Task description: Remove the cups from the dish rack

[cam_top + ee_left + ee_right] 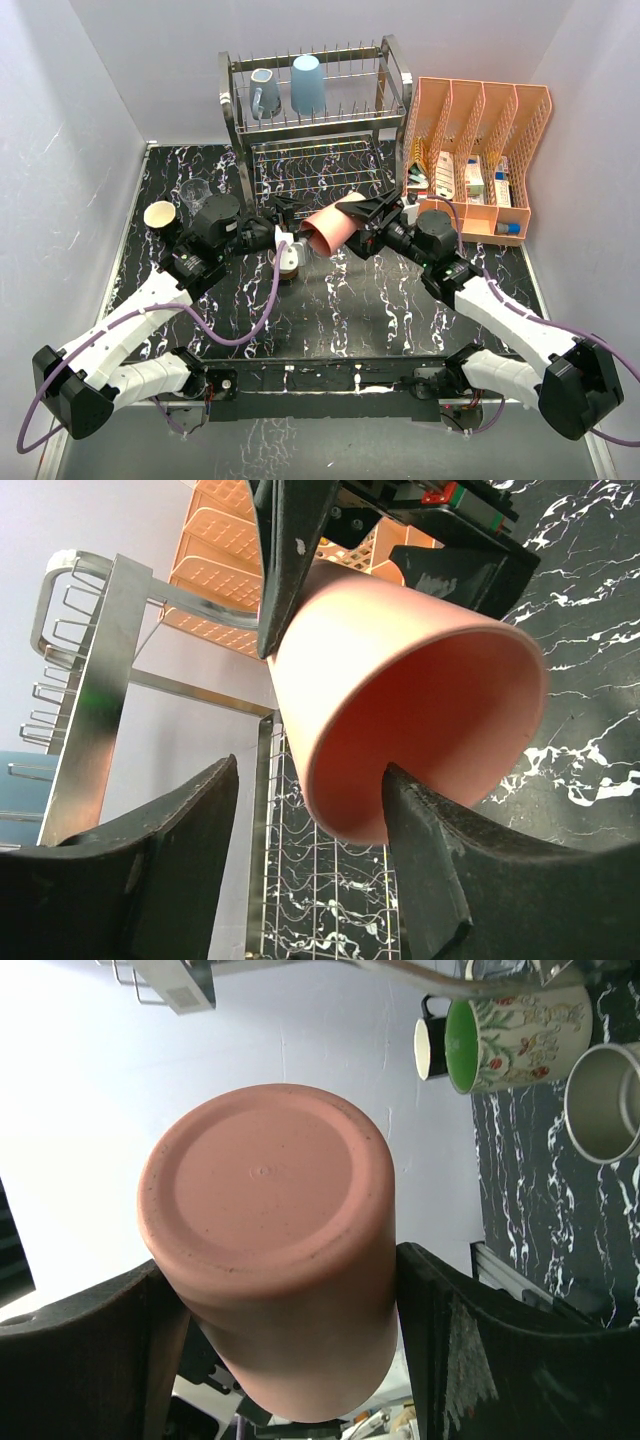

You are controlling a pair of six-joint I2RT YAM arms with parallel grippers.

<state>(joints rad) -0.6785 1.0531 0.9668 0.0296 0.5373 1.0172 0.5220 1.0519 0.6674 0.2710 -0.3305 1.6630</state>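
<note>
Top view looks down from above; both wrist views (very close, opposite sides) share the salmon-pink tumbler (360,670)

At the top view's centre my left gripper (284,238) hides most of a small brownish metal cup (289,264). In my right wrist view the salmon-pink plastic tumbler (270,1220) turns its mouth away, unseen.

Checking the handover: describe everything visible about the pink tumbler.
Plain salmon-pink tumbler, matte, plastic-looking, tapered, no handle, empty. It lies sideways in the air in front of the dish rack. The right hand grips its sides near the base. Its mouth faces the open left hand, which straddles its rim, contact unclear.
</note>
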